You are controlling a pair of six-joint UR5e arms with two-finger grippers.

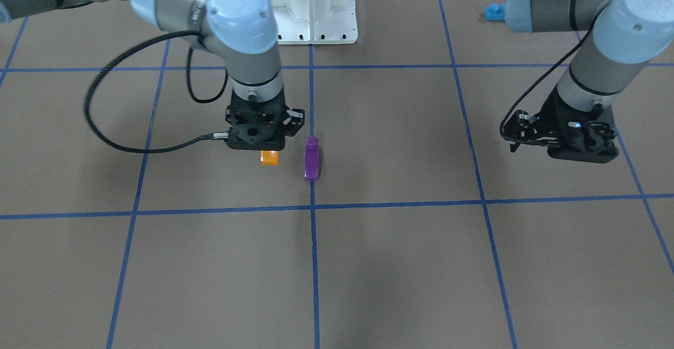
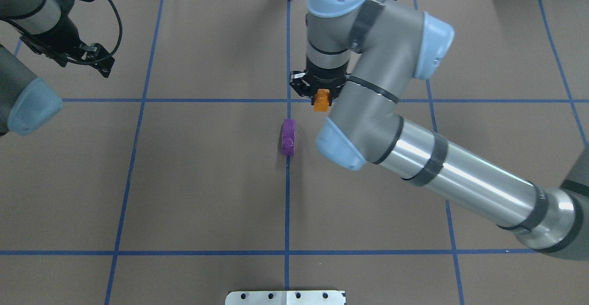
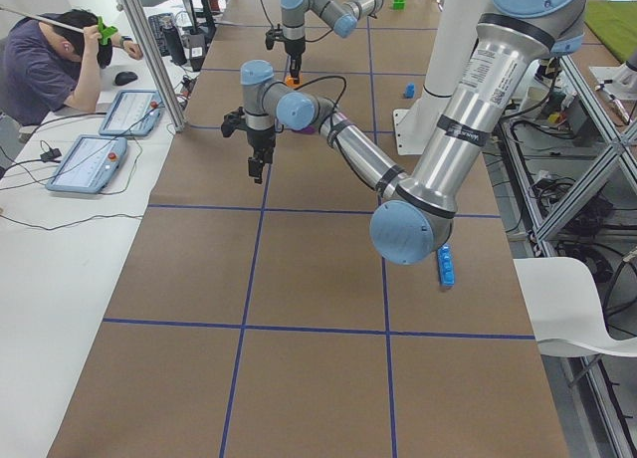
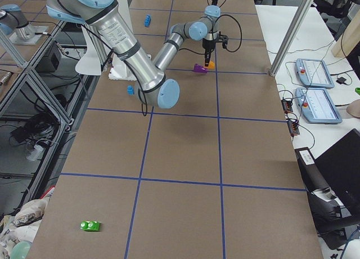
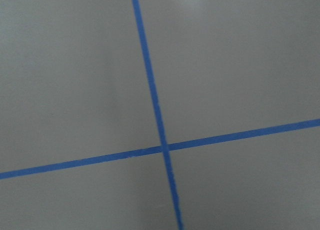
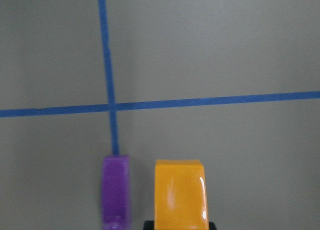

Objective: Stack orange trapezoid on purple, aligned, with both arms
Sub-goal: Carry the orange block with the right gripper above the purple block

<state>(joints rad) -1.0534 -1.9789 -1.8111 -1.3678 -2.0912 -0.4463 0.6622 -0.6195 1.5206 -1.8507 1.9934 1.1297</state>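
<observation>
You see the right hand (image 2: 321,96) pinching the orange trapezoid (image 1: 270,158) between its fingers. This brick is just beside the purple (image 2: 288,137), on the robot's right of it, with a narrow gap, so they do not touch. The purple lies on the worktop (image 2: 207,185), on a blue tape line (image 2: 287,204). The left hand (image 2: 102,63) is well apart from the purple, on its other side. This hand is spread wide open.

Open table (image 1: 400,265) rings the purple (image 1: 311,158), save the orange trapezoid (image 1: 270,158) and right end effector (image 2: 321,94) just beside it.
</observation>
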